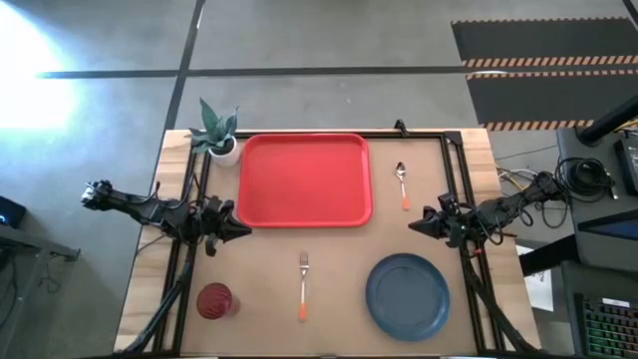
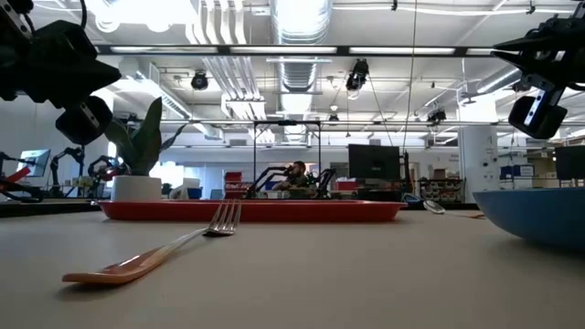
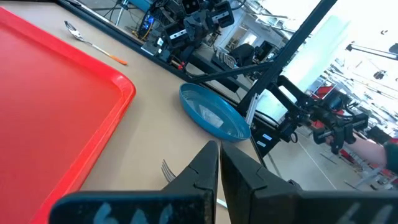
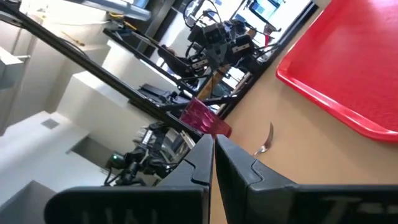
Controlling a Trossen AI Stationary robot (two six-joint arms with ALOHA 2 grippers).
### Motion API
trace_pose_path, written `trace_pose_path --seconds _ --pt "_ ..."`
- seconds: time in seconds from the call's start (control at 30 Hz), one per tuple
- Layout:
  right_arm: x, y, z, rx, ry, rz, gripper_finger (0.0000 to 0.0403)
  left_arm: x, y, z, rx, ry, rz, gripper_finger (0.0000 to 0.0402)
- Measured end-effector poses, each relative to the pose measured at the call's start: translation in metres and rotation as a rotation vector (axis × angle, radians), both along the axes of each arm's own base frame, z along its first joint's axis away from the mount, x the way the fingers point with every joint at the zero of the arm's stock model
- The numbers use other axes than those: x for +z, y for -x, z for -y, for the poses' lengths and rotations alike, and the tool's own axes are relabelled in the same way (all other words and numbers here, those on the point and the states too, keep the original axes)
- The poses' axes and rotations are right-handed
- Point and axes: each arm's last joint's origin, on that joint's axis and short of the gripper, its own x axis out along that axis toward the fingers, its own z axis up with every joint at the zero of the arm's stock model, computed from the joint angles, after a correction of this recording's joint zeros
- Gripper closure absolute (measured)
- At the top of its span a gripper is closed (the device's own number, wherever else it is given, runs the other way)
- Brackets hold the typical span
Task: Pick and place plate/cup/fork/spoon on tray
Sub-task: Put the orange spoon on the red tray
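The red tray [image 1: 304, 179] lies at the table's far middle. The spoon [image 1: 402, 184] lies right of it. The fork [image 1: 303, 282] lies near the front middle, tines toward the tray. The dark blue plate [image 1: 407, 295] sits at the front right. The red cup [image 1: 214, 300] stands at the front left. My left gripper [image 1: 245, 230] hovers shut at the left, by the tray's near left corner. My right gripper [image 1: 414, 226] hovers shut at the right, beyond the plate's far side. Both are empty.
A white pot with a green plant [image 1: 221, 140] stands at the tray's far left corner. A black frame [image 1: 454, 170] runs along the table's far and side edges. Bare table lies between the fork and the tray.
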Motion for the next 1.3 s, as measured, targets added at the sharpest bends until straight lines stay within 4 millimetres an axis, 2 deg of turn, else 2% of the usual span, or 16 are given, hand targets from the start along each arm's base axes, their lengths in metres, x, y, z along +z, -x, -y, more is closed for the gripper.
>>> trace_pose_path --seconds 0.43,0.63,0.73,0.8,0.97,1.07,1.17,1.3 --pt "0.016 0.002 0.006 -0.192 -0.022 0.144 0.0394 0.006 -0.001 0.0 0.003 0.027 0.071 0.0402" --pt "0.016 0.002 0.008 -0.259 -0.011 0.141 0.0394 0.02 0.0 -0.002 0.056 0.013 0.213 0.0401" --pt "0.018 0.003 0.01 -0.324 -0.027 0.151 0.0394 0.037 0.003 -0.003 0.077 -0.05 0.359 0.0393" --pt "0.022 0.004 0.011 -0.343 -0.01 0.187 0.0394 0.056 0.008 -0.005 0.09 -0.073 0.443 0.0376" --pt "0.043 0.013 0.015 -0.411 0.104 0.373 0.0387 0.104 0.02 -0.009 0.145 -0.199 0.549 0.0301" --pt "0.053 0.017 0.017 -0.454 0.191 0.452 0.0366 0.127 0.023 -0.011 0.212 -0.265 0.543 0.0247" --pt "0.065 0.016 0.016 -0.47 0.26 0.447 0.0333 0.143 0.021 -0.012 0.252 -0.305 0.499 0.0202" --pt "0.095 0.011 0.013 -0.475 0.344 0.437 0.0287 0.165 0.021 -0.011 0.249 -0.382 0.518 0.0177"
